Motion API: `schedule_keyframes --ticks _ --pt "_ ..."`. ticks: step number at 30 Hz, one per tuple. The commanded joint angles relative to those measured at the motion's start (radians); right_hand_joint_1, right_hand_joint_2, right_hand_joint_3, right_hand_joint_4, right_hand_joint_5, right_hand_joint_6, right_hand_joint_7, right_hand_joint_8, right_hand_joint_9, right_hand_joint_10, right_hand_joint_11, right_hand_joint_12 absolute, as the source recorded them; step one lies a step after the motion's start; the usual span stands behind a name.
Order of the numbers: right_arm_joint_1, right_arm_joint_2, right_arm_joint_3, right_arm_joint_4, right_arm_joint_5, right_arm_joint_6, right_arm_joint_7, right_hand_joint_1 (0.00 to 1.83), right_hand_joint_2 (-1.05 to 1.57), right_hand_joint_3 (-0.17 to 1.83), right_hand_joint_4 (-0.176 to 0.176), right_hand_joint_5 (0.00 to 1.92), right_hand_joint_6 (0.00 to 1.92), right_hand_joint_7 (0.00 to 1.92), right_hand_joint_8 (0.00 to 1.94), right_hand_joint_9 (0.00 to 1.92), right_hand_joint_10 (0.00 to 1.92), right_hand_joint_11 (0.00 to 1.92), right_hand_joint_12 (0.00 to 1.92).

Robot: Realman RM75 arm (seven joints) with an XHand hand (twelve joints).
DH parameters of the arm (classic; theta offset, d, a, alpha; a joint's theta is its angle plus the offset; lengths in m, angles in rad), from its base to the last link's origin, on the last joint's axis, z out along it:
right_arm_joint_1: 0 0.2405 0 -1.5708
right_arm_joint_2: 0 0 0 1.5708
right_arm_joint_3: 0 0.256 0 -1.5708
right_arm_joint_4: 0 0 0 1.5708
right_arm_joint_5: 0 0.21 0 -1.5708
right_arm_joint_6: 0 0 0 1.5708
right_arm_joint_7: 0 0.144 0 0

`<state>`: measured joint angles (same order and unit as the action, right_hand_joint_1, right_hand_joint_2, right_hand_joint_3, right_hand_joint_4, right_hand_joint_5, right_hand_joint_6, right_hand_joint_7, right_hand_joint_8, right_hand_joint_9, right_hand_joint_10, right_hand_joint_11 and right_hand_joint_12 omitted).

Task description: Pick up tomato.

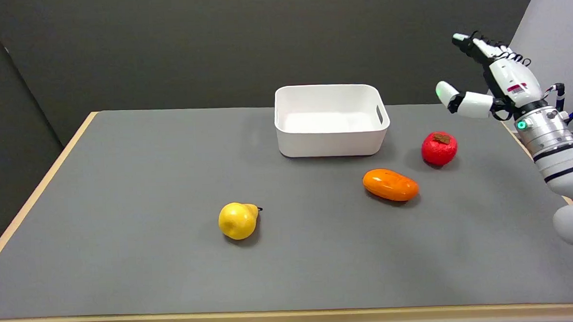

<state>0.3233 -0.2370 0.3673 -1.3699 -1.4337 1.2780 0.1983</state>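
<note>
A red tomato (439, 148) with a brown stem cap sits on the grey table (123, 187), right of centre and toward the back. My right hand (491, 82) hovers in the air above and to the right of it, near the table's right edge. Its fingers are spread apart and hold nothing. A clear gap separates the hand from the tomato.
A white bin (330, 120) stands behind and left of the tomato. An orange oblong fruit (390, 185) lies just in front-left of the tomato. A yellow pear (239, 220) rests near the table's middle.
</note>
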Motion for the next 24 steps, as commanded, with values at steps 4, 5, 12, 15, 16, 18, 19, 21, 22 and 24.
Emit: schedule_keyframes --ticks 4,5,12,15,16,18,19,21,22,24 --pt "-0.080 0.012 0.107 0.017 0.154 -0.291 -0.385 0.33 0.59 0.90 0.089 0.19 0.41 0.32 0.34 0.24 0.65 0.05 1.14" --pt "-0.101 0.012 0.107 0.018 0.154 -0.296 -0.384 0.33 0.59 0.90 0.089 0.20 0.41 0.33 0.34 0.24 0.65 0.06 1.14" --pt "-0.233 0.028 0.108 -0.025 0.152 -0.200 -0.329 0.26 0.57 0.89 0.088 0.22 0.43 0.35 0.36 0.27 0.68 0.09 1.17" --pt "-0.260 0.037 0.083 -0.055 0.124 -0.140 -0.267 0.25 0.57 0.89 0.088 0.22 0.44 0.36 0.37 0.27 0.69 0.10 1.19" --pt "-0.261 0.038 0.072 -0.062 0.113 -0.120 -0.255 0.24 0.57 0.90 0.089 0.23 0.44 0.37 0.37 0.28 0.69 0.11 1.19" --pt "-0.261 0.037 0.051 -0.070 0.088 -0.086 -0.228 0.23 0.57 0.90 0.091 0.23 0.45 0.37 0.38 0.28 0.70 0.11 1.20" --pt "-0.261 0.035 0.045 -0.071 0.075 -0.075 -0.214 0.22 0.57 0.90 0.092 0.23 0.45 0.37 0.38 0.29 0.71 0.12 1.20" --pt "-0.261 0.031 0.041 -0.066 0.053 -0.069 -0.183 0.22 0.57 0.90 0.093 0.24 0.45 0.37 0.38 0.29 0.71 0.12 1.20" --pt "-0.261 0.027 0.043 -0.059 0.039 -0.074 -0.165 0.22 0.57 0.90 0.093 0.24 0.45 0.38 0.38 0.29 0.71 0.12 1.21" --pt "-0.256 0.017 0.043 -0.044 0.019 -0.096 -0.144 0.21 0.57 0.90 0.094 0.24 0.46 0.38 0.38 0.29 0.71 0.12 1.21"
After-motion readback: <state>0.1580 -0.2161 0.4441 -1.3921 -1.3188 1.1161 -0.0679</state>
